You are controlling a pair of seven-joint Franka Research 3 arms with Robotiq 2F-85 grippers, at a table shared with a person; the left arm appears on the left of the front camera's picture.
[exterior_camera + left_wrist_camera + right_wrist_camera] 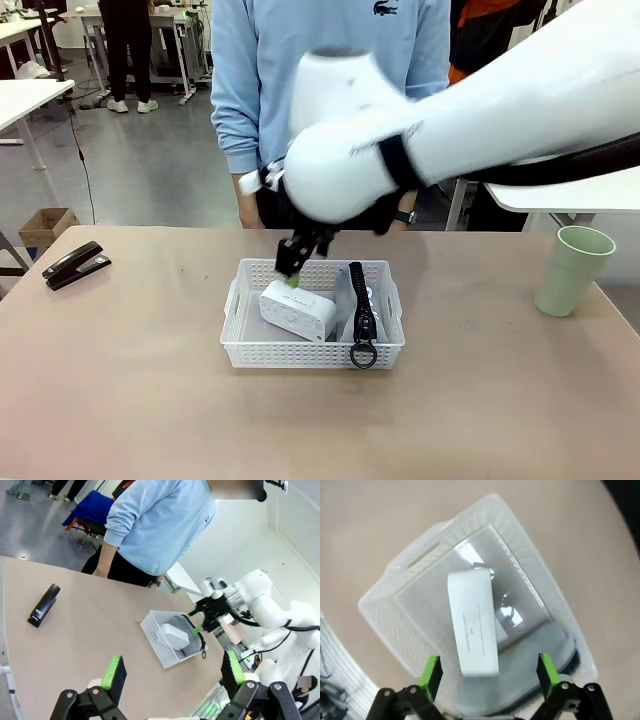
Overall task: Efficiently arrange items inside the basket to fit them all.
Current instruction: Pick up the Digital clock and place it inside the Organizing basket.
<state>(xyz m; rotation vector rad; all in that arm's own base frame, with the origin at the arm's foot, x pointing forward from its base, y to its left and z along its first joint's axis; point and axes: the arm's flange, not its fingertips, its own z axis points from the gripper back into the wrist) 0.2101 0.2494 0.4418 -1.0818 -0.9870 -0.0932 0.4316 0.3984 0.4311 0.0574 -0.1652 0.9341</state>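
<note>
Beige table (120,400) in a workshop, white benches behind. At the far edge, a person (330,60) in a light blue sweatshirt, standing. From the right, the white right arm (520,100) stretched across the middle. Mid-table, the white perforated basket (240,345) with two items inside: the grey pouch (358,300) propped on edge along its right wall, black zipper up, ring pull hanging over the near rim; left of it, the small white box (296,310), lying tilted. Near the table's right edge, the pale green cup (575,270), upright, well apart from the basket. Far left, the black stapler (75,265), also outside. Just above the box, the right gripper (295,262), fingers spread wide, nothing held. Well back from the basket, the left gripper (172,667), likewise spread and empty.
</note>
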